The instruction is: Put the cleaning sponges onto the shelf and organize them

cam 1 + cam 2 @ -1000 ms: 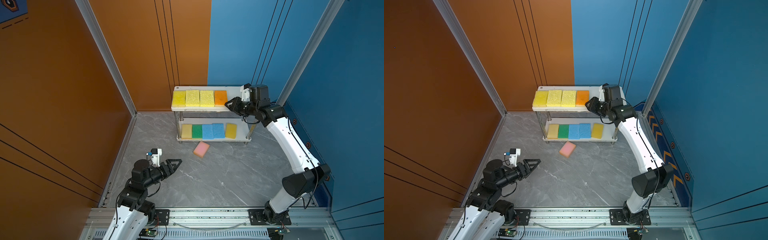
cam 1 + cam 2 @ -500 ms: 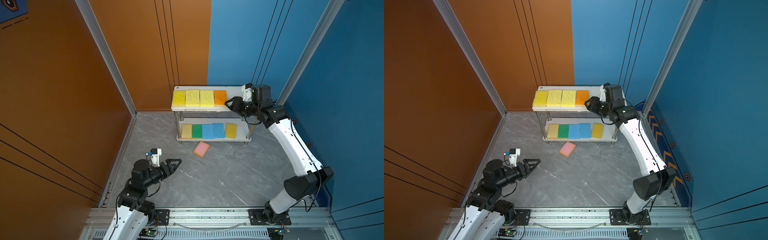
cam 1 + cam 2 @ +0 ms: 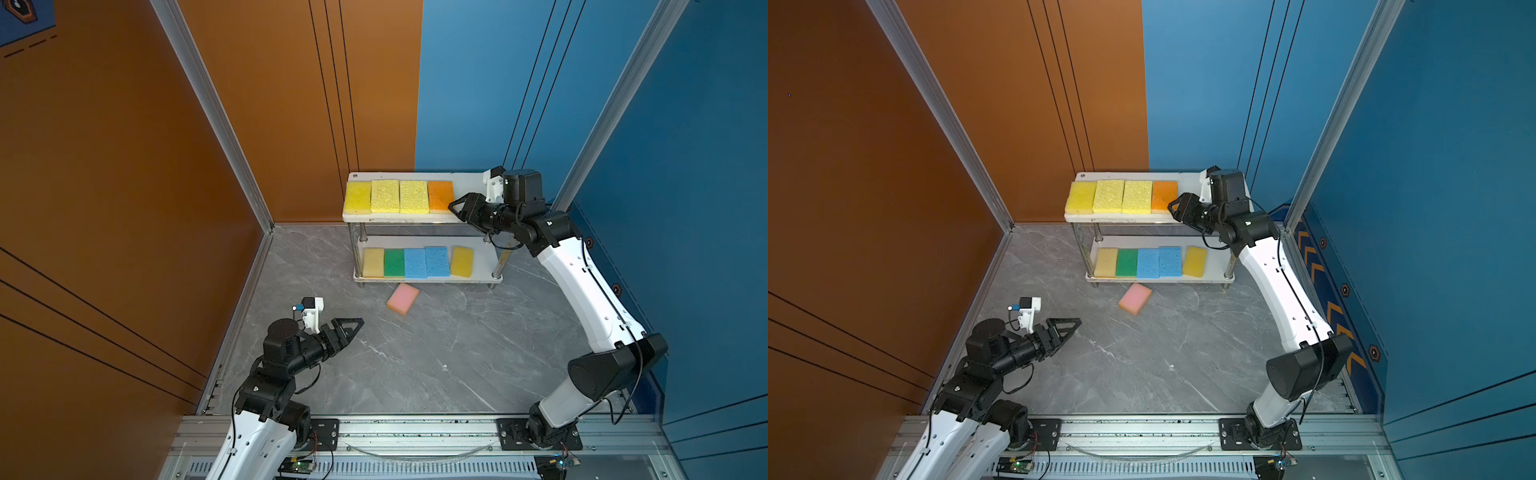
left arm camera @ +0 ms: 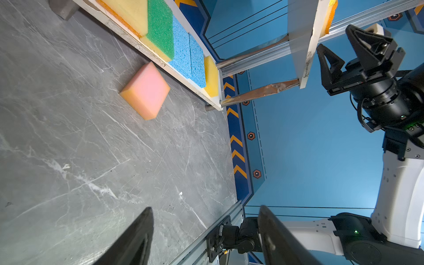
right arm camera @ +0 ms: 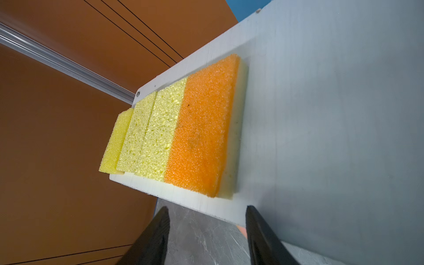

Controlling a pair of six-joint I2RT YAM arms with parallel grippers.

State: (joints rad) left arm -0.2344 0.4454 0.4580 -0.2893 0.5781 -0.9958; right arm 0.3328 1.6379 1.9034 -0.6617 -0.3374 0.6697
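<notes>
orange sponge [image 3: 441, 196] sits on the shelf [image 3: 468, 185], right hand [image 3: 453, 209] open beside it — next, likely the open left hand [image 3: 356, 326] grabs the pink sponge [image 3: 403, 298] just before shelf.

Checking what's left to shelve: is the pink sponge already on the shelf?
No, the pink sponge lies on the grey floor in front of the shelf.

Floor [image 3: 415, 365]: grey marbled slab, white-veined, with small dark specks noted in the left wrist view. Orange wall [image 3: 104, 166] stood at left and rear-left, blue wall [image 3: 685, 166] at rear-right and right. Aluminium posts [image 3: 216, 116] ran up the corners. An aluminium rail [image 3: 415, 430] bordered the front edge. A dark-blue strip [image 3: 1318, 270] with orange chevrons and hexagon marks [image 4: 251, 136] lined the right wall's base. A circuit board [image 3: 1013, 465] showing a green light lay below the rail.
</notes>
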